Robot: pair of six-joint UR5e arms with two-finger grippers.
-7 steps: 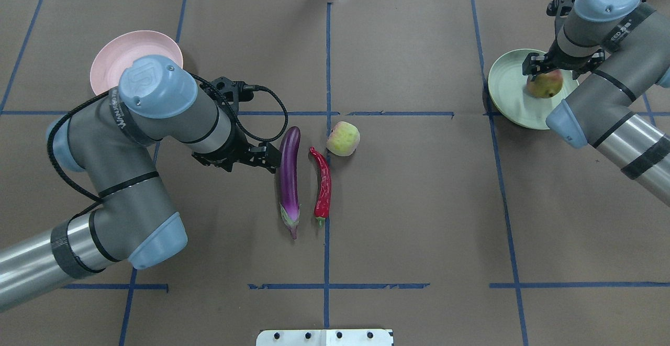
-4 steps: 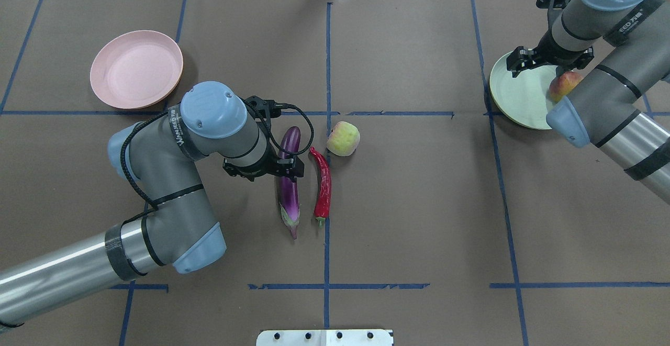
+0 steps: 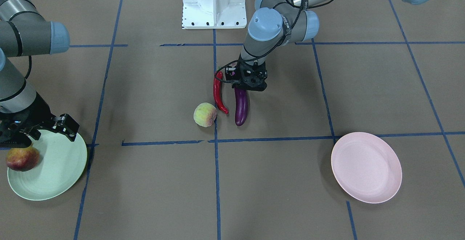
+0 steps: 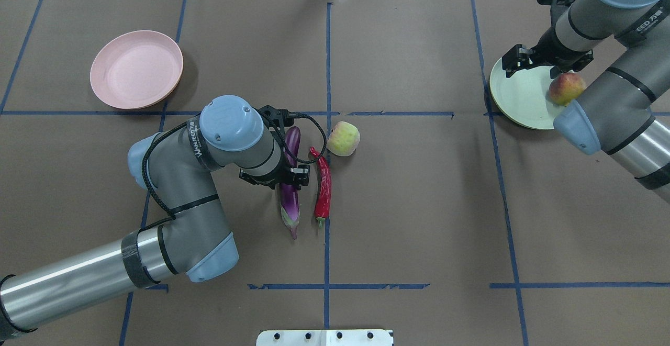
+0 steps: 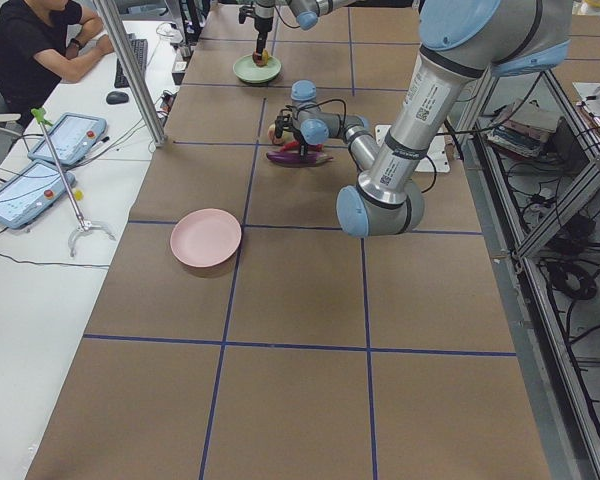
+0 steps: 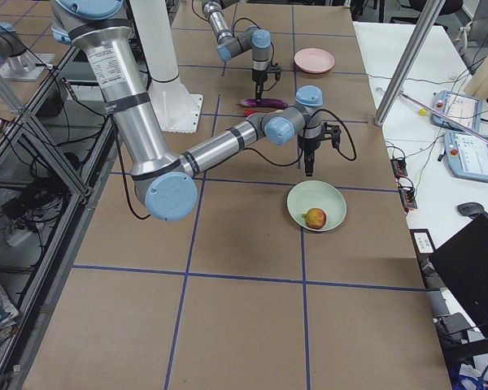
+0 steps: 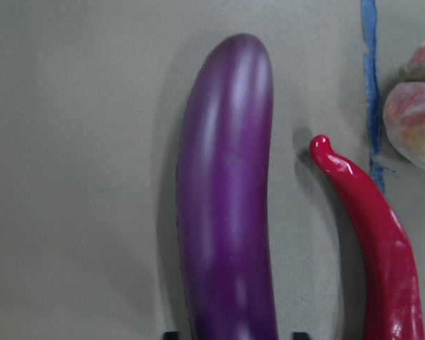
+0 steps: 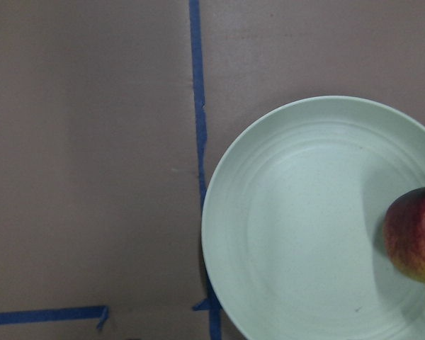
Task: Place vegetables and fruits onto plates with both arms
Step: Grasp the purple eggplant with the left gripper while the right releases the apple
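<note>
My left gripper (image 4: 277,176) is open and low over the middle of the purple eggplant (image 4: 289,204), one jaw on each side; the left wrist view shows the eggplant (image 7: 227,198) between the fingertips. The red chili (image 4: 323,183) lies just right of it. The peach (image 4: 343,138) sits beyond the chili. The pomegranate-like fruit (image 4: 565,87) lies on the mint green plate (image 4: 518,95). My right gripper (image 3: 36,131) is open and empty above that plate's edge. The pink plate (image 4: 136,68) is empty at the far left.
The white base block (image 3: 214,4) stands at the table's robot-side edge. Blue tape lines cross the brown table cover. An operator (image 5: 40,45) sits at a side desk with tablets, beyond the table.
My left arm swung right and came down over the eggplant. My right gripper let go of the pomegranate-like fruit and lifted away; the fruit rolled toward the plate's right rim.
</note>
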